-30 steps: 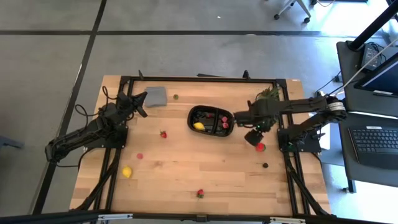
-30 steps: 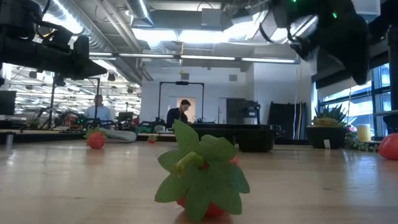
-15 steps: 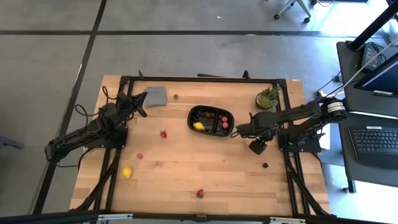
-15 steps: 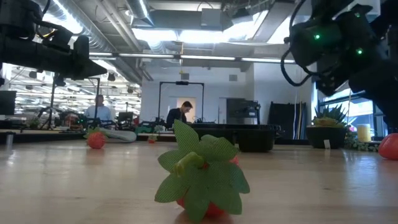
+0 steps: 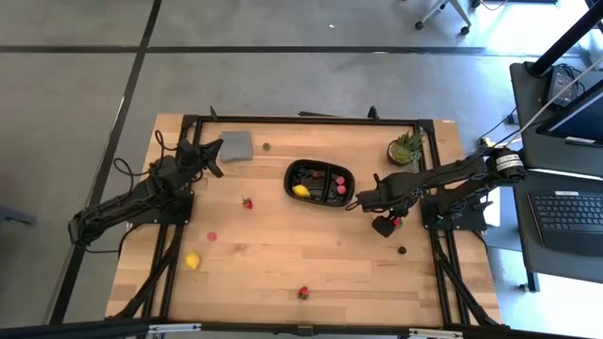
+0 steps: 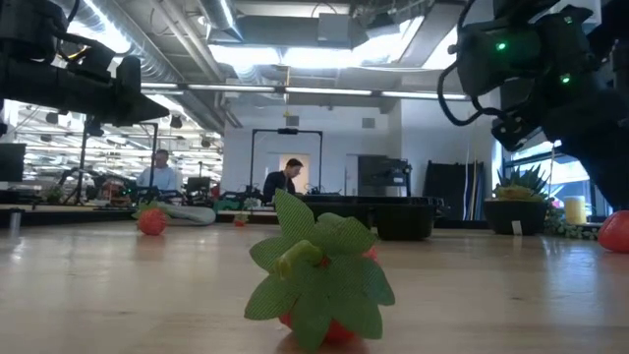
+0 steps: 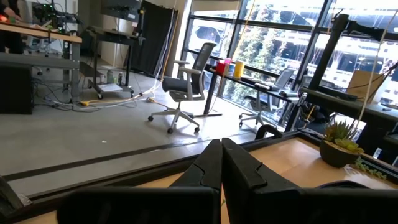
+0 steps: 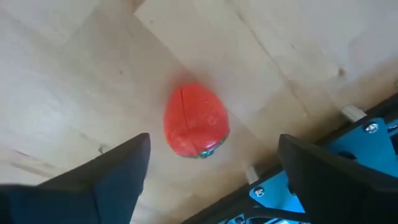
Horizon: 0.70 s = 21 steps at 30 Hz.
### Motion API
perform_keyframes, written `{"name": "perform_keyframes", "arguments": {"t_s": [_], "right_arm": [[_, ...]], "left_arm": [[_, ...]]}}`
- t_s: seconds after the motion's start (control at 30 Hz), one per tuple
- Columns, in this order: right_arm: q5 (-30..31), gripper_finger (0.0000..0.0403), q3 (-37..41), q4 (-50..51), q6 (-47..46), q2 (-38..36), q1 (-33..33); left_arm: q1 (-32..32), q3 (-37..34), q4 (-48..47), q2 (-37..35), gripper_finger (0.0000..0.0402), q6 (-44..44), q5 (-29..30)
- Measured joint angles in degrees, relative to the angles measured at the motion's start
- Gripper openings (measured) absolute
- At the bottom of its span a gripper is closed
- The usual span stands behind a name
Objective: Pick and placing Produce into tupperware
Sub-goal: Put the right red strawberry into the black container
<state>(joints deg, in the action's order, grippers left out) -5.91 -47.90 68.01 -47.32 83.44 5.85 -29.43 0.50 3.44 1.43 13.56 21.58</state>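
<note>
Above a red strawberry (image 8: 196, 121), the right pincer (image 8: 211, 171) hangs spread apart.

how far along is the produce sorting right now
Partly done: the black tray already holds a yellow piece and a few red ones. In hand: the right gripper, fingers open, hovers over a red strawberry. Left: the yellow lemon, strawberries and small pieces on the table. The left gripper waits.
</note>
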Motion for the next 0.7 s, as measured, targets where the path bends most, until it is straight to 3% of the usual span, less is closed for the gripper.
{"name": "perform_keyframes", "arguments": {"t_s": [0.53, 0.7], "right_arm": [[0.7, 0.0356, 9.1, -12.4, -5.0, 0.0, 4.2], [0.4, 0.0327, 11.6, -15.7, -6.5, -0.2, 4.2]], "left_arm": [[0.0, 0.0, 0.0, 0.0, 0.0, 0.0, 0.0], [0.0, 0.0, 0.0, 0.0, 0.0, 0.0, 0.0]]}}
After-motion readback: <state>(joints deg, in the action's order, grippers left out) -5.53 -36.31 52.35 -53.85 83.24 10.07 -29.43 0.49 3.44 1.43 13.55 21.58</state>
